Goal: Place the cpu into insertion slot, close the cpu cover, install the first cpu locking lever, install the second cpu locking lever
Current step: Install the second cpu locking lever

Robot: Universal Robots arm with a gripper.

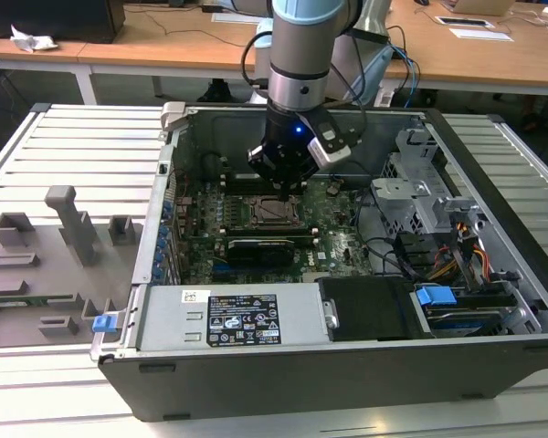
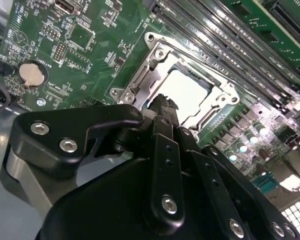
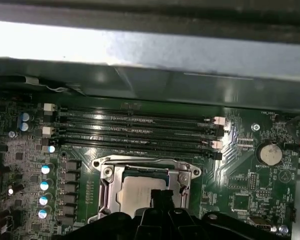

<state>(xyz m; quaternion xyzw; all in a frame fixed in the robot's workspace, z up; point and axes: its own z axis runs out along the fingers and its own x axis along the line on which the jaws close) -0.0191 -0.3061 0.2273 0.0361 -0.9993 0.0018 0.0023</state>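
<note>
Your cpu [image 3: 140, 191] already sits in the insertion slot [image 3: 109, 197], its silvery top lying flat and showing through the central window of the cpu cover [image 3: 145, 166], which lies closed down over it in the first wrist view. In the second wrist view the same chip [image 2: 186, 92] shows as a pale square framed by the cover [image 2: 151, 62], with the metal frame flat against the socket all round. Your gripper [image 2: 162, 102] hangs right above the near edge of the socket, its fingers drawn together into a narrow black tip with nothing held between them (the tip overlaps the edge of the chip in both wrist views, though you cannot tell whether it actually touches). In the exterior view you see the gripper [image 1: 285, 190] reaching straight down from the arm [image 1: 301, 64] into the open computer case [image 1: 256, 365], directly over the socket with the cpu [image 1: 276, 211] in the middle of the green motherboard [image 1: 338, 242]. Beside the socket run the long black memory slots [image 3: 135, 131], and a round coin battery [image 3: 269, 152] sits further off on the board. The case rests on a slatted grey table [image 1: 82, 151], with grey fixture blocks [image 1: 68, 224] on the exterior view's left.
</note>
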